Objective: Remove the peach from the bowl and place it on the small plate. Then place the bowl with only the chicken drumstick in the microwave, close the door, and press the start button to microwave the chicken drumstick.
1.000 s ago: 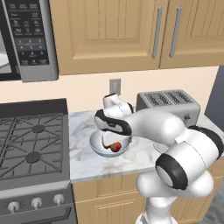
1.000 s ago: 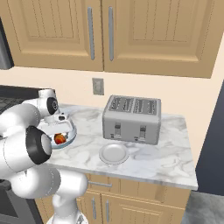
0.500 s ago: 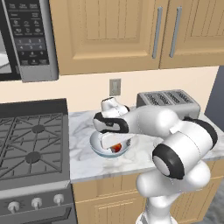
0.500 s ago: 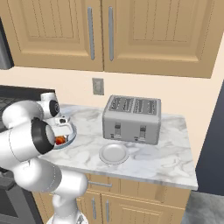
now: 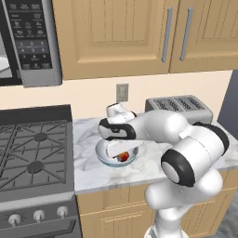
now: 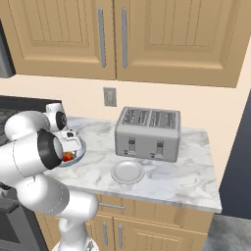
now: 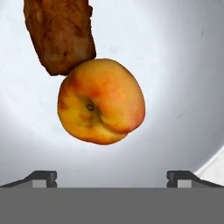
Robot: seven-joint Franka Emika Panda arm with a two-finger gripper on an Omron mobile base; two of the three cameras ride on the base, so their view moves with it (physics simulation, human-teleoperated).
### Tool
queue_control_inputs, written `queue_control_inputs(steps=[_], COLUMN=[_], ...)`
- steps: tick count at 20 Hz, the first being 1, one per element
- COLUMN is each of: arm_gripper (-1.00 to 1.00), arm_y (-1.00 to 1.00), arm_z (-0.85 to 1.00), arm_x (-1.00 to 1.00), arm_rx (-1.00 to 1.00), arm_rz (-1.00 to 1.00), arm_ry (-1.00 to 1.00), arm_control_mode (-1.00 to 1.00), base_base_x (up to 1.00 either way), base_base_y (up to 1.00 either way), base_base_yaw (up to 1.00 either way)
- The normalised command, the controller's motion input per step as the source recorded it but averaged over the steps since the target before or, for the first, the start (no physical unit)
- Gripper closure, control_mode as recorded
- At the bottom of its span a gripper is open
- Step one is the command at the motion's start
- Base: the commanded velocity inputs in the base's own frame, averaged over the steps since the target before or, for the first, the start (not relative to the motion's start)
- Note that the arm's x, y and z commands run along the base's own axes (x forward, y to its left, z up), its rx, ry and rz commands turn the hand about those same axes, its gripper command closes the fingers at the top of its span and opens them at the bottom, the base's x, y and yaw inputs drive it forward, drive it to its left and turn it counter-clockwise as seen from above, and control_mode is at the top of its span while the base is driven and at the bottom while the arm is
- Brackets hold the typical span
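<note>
right now, by label:
peach [image 7: 100, 101]: round, smooth, orange-yellow with red blush and a small stem dimple; centre-left of the hand view, lying free on the bowl floor and touching the drumstick.
drumstick [image 7: 59, 33]: rough, crumbly reddish-brown meat; upper left of the hand view, running off the top edge.
bowl [image 5: 105, 158]: glossy, pale blue-white, round; centre of the left base view on the marble counter [image 5: 88, 172], with the hand low over it.
claw [image 7: 112, 176]: jaws spread wide, holding nothing; the two dark tips sit at the bottom of the hand view, apart from the peach.
small plate [image 6: 127, 172]: flat, round, whitish, shallow rim; centre of the right base view, just in front of the toaster.
toaster [image 6: 147, 133]: boxy grey steel, four slots; well apart from the bowl.
microwave [image 5: 29, 42]: grey, dark keypad strip; upper left of the left base view.
stove [image 5: 32, 153]: black grates, left of the counter.
blocking: the hand hides the bowl's back rim in the left base view.
</note>
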Motion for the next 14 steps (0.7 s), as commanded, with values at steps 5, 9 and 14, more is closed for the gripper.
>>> queue_control_inputs(steps=[5,9,14], arm_gripper=[-1.00,-1.00,-1.00], arm_y=[0.20,0.12,0.00], arm_z=[-0.04,-0.04,-0.05], arm_x=[0.07,0.13,0.03], arm_rx=[0.00,0.00,0.00], arm_rz=[0.00,0.00,0.00], arm_ry=[0.01,0.00,0.00], arm_control_mode=[-1.00,-1.00,-1.00], base_base_x=[0.00,0.00,0.00], base_base_y=[0.00,0.00,0.00], base_base_yaw=[0.00,0.00,0.00])
